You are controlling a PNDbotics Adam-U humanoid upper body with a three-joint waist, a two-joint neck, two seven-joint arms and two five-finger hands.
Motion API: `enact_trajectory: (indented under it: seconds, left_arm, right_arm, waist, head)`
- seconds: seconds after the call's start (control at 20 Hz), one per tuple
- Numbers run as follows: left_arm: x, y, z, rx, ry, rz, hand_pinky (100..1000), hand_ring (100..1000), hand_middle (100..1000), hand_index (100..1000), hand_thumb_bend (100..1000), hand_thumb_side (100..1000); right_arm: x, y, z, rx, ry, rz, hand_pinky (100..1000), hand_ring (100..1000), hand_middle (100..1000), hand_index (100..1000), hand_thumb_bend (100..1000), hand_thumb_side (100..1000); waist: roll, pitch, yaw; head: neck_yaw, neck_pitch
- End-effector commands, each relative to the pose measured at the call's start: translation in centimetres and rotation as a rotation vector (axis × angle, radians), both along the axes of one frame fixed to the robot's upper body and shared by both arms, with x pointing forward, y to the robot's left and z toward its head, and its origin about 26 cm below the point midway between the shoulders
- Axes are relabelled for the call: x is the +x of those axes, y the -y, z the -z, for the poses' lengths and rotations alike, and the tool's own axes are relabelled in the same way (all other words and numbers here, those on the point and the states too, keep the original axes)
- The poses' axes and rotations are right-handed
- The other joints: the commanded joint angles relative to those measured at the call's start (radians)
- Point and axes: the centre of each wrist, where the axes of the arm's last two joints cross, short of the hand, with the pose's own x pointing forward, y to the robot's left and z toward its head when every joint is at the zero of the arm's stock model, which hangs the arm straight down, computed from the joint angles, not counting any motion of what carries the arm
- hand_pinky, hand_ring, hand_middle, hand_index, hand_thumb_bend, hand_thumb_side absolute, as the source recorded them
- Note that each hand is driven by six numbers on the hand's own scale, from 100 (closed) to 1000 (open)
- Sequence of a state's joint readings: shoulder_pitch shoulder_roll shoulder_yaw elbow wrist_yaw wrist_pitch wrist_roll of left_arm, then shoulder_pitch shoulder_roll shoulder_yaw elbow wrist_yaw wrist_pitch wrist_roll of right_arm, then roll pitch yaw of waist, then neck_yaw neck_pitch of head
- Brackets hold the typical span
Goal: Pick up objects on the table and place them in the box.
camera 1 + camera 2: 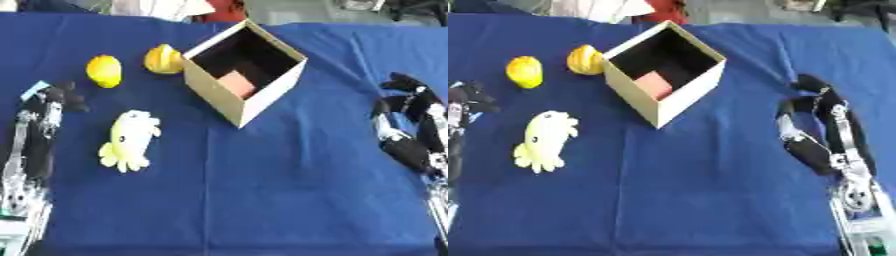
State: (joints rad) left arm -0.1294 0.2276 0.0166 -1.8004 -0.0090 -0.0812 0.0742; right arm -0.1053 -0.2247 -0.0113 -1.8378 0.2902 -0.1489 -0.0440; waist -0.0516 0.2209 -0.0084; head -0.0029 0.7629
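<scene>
An open cardboard box (229, 94) stands on the blue table, with a pink-red block (236, 83) inside it. Left of the box lie a yellow lemon (104, 70) and an orange-yellow fruit (161, 59) that touches the box's corner. A pale yellow soft toy (129, 139), shaped like an octopus, lies nearer the front left. My left hand (54, 101) rests at the left edge, fingers relaxed, holding nothing, a little left of the toy. At the right edge my right hand (814, 105) rests open, well apart from the box.
A blue cloth (262, 190) covers the whole table. Pale cloth and a red item (223, 12) lie beyond the far edge. A small light blue patch (35, 89) shows by my left hand.
</scene>
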Motion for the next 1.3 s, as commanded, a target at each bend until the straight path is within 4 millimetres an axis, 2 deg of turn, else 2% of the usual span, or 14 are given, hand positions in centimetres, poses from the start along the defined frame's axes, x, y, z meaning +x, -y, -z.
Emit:
enact_trajectory:
  seconds: [0.05,0.9,1.1,1.3]
  left_arm:
    - [0.0,-0.1,-0.6,0.002,0.023,-0.004,878,578,570,753,100,730]
    - [0.0,-0.3,-1.0,0.017,0.037,-0.005,878,578,570,753,100,717]
    - [0.0,-1.6,-2.5,0.089,0.075,-0.029,875,578,572,758,100,678]
    - [-0.5,-4.1,-5.3,0.311,0.114,-0.096,862,581,577,771,100,588]
  right_arm:
    - [-0.1,0.2,-0.8,-0.020,0.025,0.000,696,669,754,883,100,340]
    - [-0.1,0.2,-0.8,-0.018,0.024,0.000,695,669,755,885,100,332]
    - [0.0,0.2,-0.8,-0.016,0.022,0.001,695,669,755,886,100,328]
    - [0.0,0.3,-0.8,-0.017,0.020,0.004,695,669,755,887,100,326]
  waist:
    - [0.010,-0.023,0.000]
    - [0.011,-0.024,0.001]
    - [0.014,-0.025,-0.001]
    - [0.017,-0.026,-0.004]
  head:
    - [-0.003,-0.011]
    - [-0.004,-0.012]
    - [-0.004,-0.013]
    - [-0.006,-0.014]
